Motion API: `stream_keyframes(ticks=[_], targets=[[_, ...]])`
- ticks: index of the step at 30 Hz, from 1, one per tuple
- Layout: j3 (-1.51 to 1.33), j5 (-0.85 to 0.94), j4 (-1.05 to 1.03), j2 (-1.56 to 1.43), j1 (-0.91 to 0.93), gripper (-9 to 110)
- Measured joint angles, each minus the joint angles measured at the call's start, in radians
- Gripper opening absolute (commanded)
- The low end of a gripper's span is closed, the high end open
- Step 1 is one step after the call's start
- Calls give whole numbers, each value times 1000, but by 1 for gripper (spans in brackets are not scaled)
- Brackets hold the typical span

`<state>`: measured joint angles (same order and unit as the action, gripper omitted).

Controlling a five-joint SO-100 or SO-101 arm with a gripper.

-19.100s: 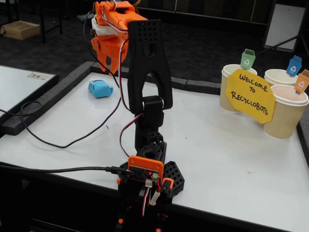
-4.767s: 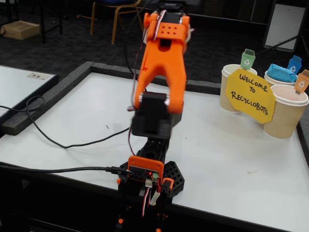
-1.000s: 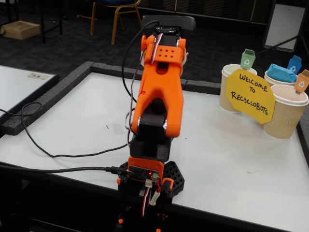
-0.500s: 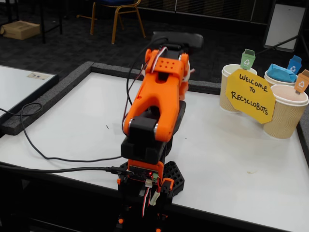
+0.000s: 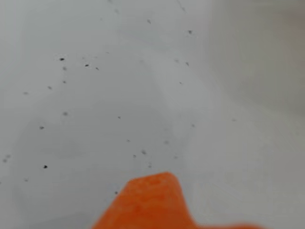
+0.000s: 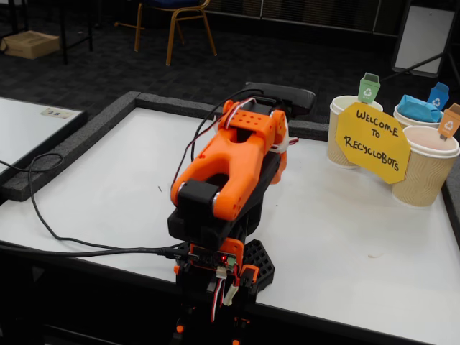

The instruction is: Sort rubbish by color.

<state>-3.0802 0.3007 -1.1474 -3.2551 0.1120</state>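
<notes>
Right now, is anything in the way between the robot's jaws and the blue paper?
Yes. The blue paper lies in a cup behind the yellow sign, which stands between it and the arm. Only white table lies before the sign.

Wrist view: soft, blurred throughout, evenly bright, faint shadow upper right. Fixed view: sharp, evenly lit, dim background along top.

White table point(image 6: 345, 244), three paper cups point(image 6: 425, 169)
</notes>
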Motion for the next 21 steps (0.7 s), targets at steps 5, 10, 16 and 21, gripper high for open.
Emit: stream_keyframes(ticks=[5, 10, 16, 21], targets=[[0, 0, -61, 0, -5, 0], [0, -55, -78, 0, 17, 0], [0, -204, -78, 0, 38, 0], [0, -247, -78, 0, 38, 0]])
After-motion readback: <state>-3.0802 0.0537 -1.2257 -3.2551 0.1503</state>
